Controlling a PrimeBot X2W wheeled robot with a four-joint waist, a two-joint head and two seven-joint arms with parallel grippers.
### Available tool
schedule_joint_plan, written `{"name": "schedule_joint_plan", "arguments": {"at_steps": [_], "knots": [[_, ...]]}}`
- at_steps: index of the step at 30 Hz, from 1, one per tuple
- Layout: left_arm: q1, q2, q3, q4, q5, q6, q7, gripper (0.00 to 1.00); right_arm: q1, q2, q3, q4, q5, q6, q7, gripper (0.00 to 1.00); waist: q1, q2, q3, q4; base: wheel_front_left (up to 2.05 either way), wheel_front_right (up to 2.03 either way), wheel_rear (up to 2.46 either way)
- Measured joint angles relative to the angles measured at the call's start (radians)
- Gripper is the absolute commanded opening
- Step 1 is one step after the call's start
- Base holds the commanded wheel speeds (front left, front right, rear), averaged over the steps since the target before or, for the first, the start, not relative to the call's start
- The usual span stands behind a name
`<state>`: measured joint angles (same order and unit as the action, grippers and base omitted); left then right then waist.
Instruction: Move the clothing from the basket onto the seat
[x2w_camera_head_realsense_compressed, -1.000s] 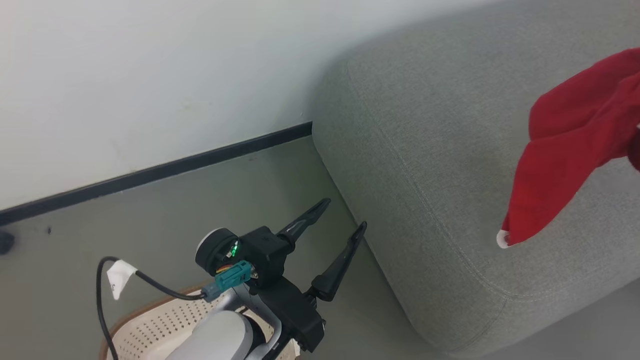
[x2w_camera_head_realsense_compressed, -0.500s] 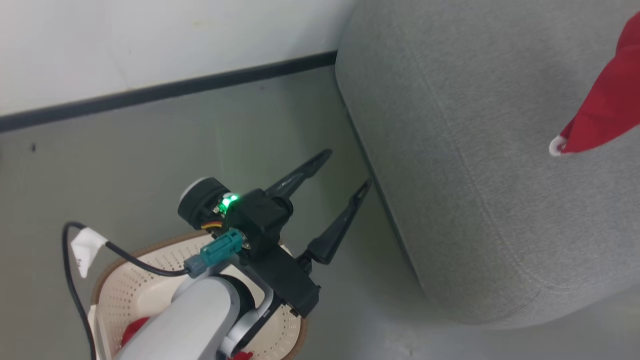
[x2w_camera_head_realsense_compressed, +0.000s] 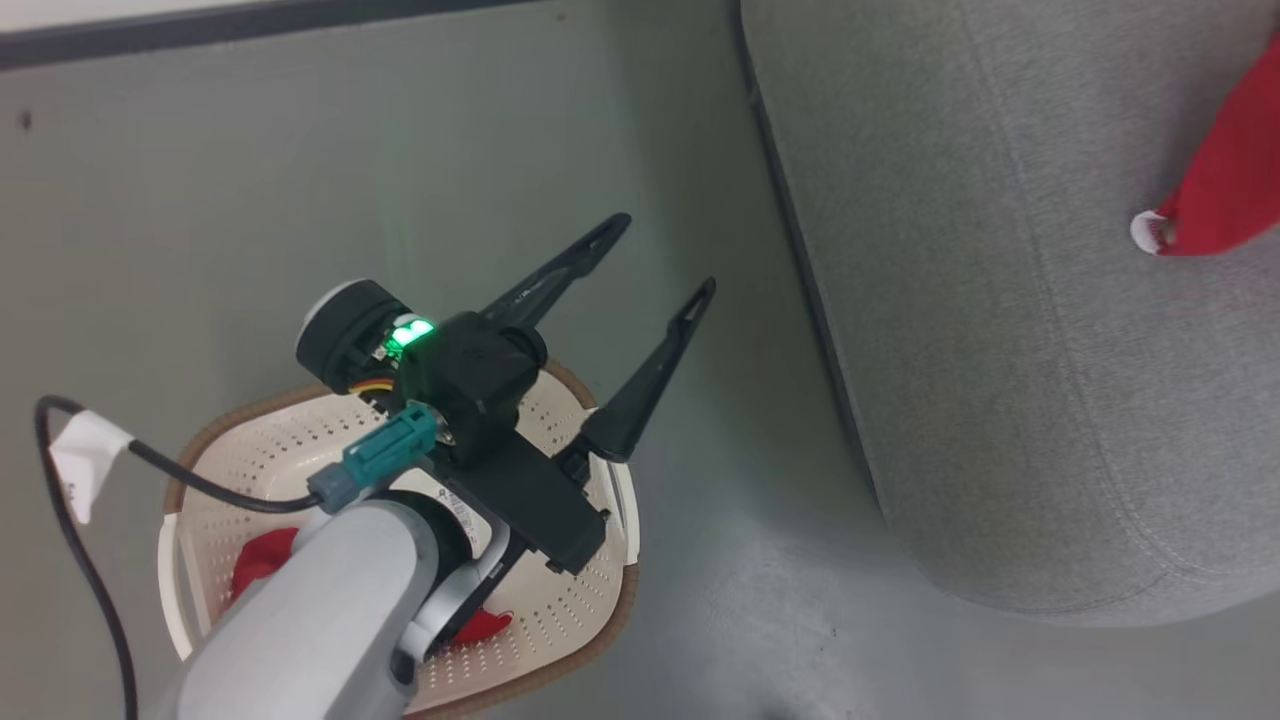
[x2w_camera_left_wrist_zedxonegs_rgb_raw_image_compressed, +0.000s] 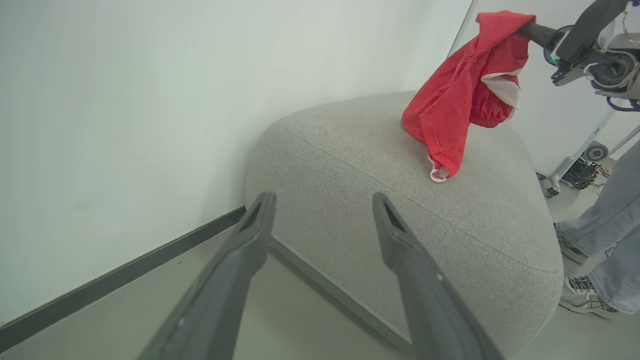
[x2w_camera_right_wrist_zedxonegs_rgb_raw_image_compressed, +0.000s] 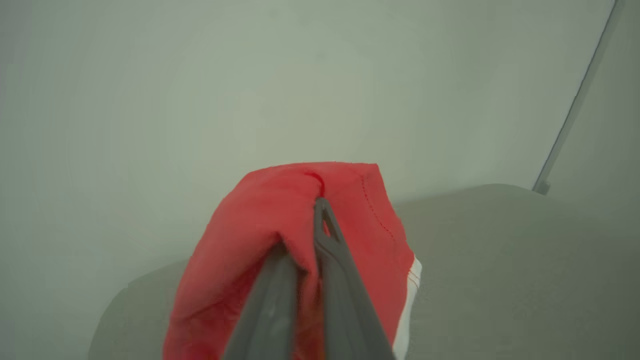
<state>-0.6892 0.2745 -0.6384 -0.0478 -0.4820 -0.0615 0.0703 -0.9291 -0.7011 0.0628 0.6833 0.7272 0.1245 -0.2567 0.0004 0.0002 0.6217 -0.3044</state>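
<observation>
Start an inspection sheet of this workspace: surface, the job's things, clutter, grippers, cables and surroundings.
Surface: grey floor; grey seat standing on it.
Job's things: basket on the floor beside the seat, with red clothing inside, partly hidden by the left arm; one red garment hangs over the seat, and whether its tip touches is unclear.
Clutter: nothing seen.
Grippers: left gripper open and empty, past the basket's rim; right gripper shut on the garment.
Cables: black cable with a white tag loops from the left wrist.
Surroundings: pale wall, dark baseboard, a person's legs and a wheeled stand beyond the seat.
</observation>
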Motion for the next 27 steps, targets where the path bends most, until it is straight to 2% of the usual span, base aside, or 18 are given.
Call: {"name": "schedule_joint_plan", "arguments": {"at_steps": [6, 12, 18, 19, 20, 21, 22, 27], "knots": [[-0.001, 0.018, 0.016, 0.012, 0.000, 0.000, -0.002, 1.00, 0.052, 0.011, 0.049, 0.066, -0.006, 0.000, 0.000, 0.00, -0.0001, 0.0000, 0.039, 0.011, 0.00, 0.00, 0.00], [0.001, 0.024, 0.028, 0.026, 0.000, 0.000, -0.012, 1.00, 0.131, 0.019, 0.100, 0.136, -0.024, 0.000, 0.000, 0.00, -0.0004, -0.0001, 0.028, 0.004, 0.00, 0.00, 0.00], [0.003, 0.023, 0.030, 0.040, -0.001, 0.000, -0.022, 1.00, 0.165, 0.041, 0.142, 0.152, -0.025, 0.000, 0.000, 0.00, -0.0004, -0.0001, 0.008, -0.004, 0.00, 0.00, 0.00], [0.003, 0.022, 0.030, 0.044, -0.002, 0.000, -0.025, 1.00, 0.165, 0.048, 0.146, 0.156, -0.025, 0.000, 0.000, 0.08, -0.0004, -0.0001, 0.004, -0.005, 0.00, 0.00, 0.00], [0.005, 0.022, 0.030, 0.047, -0.002, 0.000, -0.027, 1.00, 0.165, 0.055, 0.148, 0.158, -0.024, 0.000, 0.000, 0.32, -0.0004, -0.0001, -0.001, -0.006, 0.00, 0.00, 0.00], [0.006, 0.021, 0.030, 0.051, -0.002, 0.000, -0.029, 1.00, 0.165, 0.062, 0.152, 0.158, -0.025, 0.000, 0.000, 0.77, -0.0004, -0.0001, -0.005, -0.007, 0.00, 0.00, 0.00], [0.008, 0.019, 0.030, 0.057, -0.003, 0.000, -0.033, 1.00, 0.165, 0.068, 0.157, 0.157, -0.025, 0.000, 0.000, 1.00, -0.0004, -0.0001, -0.011, -0.008, 0.00, 0.00, 0.00], [0.024, 0.014, 0.030, 0.077, -0.010, 0.000, -0.049, 1.00, 0.170, 0.072, 0.162, 0.149, -0.036, 0.000, 0.000, 1.00, -0.0004, -0.0002, -0.036, -0.008, 0.00, 0.00, 0.00]]}}
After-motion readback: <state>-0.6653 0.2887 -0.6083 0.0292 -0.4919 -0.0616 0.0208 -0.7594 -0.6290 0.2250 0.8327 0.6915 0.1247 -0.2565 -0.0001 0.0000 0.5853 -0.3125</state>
